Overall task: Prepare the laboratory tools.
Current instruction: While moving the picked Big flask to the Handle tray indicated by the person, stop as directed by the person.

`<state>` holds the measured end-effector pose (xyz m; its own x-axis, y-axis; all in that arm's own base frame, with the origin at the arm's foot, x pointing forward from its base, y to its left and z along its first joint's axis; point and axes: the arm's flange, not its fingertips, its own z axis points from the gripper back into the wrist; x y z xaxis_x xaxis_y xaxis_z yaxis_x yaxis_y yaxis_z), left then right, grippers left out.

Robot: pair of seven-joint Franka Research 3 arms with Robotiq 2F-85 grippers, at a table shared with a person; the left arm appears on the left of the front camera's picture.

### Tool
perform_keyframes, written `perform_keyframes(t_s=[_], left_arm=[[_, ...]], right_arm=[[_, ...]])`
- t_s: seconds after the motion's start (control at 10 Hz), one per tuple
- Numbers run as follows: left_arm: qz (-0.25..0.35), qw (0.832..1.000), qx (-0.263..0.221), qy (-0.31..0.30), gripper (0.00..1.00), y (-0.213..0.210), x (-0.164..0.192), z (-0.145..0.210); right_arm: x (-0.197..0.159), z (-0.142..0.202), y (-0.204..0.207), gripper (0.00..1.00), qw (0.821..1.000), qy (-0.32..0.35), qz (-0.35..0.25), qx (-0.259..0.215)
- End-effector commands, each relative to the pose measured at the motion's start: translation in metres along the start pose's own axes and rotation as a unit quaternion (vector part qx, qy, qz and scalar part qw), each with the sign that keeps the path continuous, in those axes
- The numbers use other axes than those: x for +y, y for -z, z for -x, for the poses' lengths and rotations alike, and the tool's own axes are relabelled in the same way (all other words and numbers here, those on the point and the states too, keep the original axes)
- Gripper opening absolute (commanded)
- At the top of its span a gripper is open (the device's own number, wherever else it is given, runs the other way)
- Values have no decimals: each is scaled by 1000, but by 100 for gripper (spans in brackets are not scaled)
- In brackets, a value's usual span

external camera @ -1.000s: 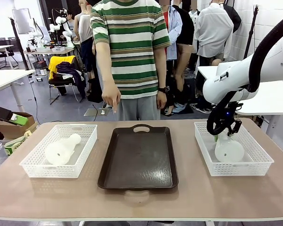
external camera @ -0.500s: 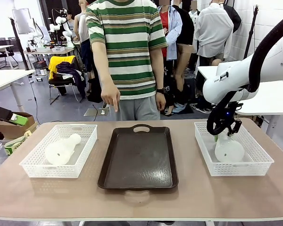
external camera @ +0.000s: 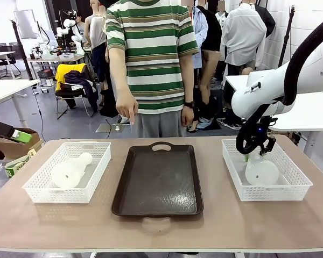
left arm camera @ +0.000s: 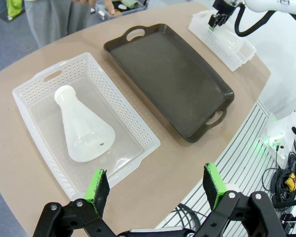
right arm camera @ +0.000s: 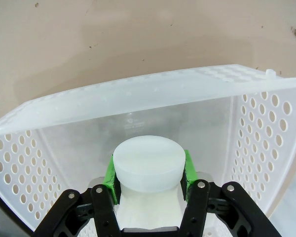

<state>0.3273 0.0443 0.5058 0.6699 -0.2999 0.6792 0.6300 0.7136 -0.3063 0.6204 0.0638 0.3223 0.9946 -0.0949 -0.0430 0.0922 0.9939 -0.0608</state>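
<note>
Clamping gripper: the right gripper point(right arm camera: 148, 173) was closed on a flask point(external camera: 261, 171) lying on its side, with its green pads point(right arm camera: 110, 177) pressed against opposite sides of the white cap point(right arm camera: 147, 159).
Held flask: it lay on its side with its cap end between the right fingers, inside the right basket point(external camera: 300, 186), and its body widened out toward the basket's near end.
Left gripper: the left gripper point(left arm camera: 155, 181) hung with its fingers spread wide apart and nothing between them.
Other flask: the other flask point(left arm camera: 84, 131) rested on its side in the left basket point(left arm camera: 119, 106), well beyond the left fingertips, with its cap end pointing away from them.
Tray: the dark brown tray point(left arm camera: 172, 79) lay just beside the left basket, also beyond the left fingertips.
Person: one hand point(external camera: 126, 110) hung past the tray's far end, well apart from both grippers.
</note>
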Motion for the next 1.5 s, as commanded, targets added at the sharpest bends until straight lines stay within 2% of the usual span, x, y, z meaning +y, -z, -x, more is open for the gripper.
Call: perform_keyframes(t_s=[0.0,0.3,0.6,0.8,1.1,1.4], left_arm=[[10,1000,-6,6,100,-1,3,1],[10,1000,-6,6,100,-1,3,1],[10,1000,-6,6,100,-1,3,1],[10,1000,-6,6,100,-1,3,1],[10,1000,-6,6,100,-1,3,1],[10,1000,-6,6,100,-1,3,1]], right_arm=[[-7,5,-10,0,1000,7,-11,7],[-19,17,-37,0,1000,25,-10,-1],[-30,40,-98,0,999,20,-30,-37],[-22,63,-136,0,998,-6,-43,-46],[42,112,-189,0,991,-84,-30,-98],[134,139,-213,0,978,-169,-16,-121]])
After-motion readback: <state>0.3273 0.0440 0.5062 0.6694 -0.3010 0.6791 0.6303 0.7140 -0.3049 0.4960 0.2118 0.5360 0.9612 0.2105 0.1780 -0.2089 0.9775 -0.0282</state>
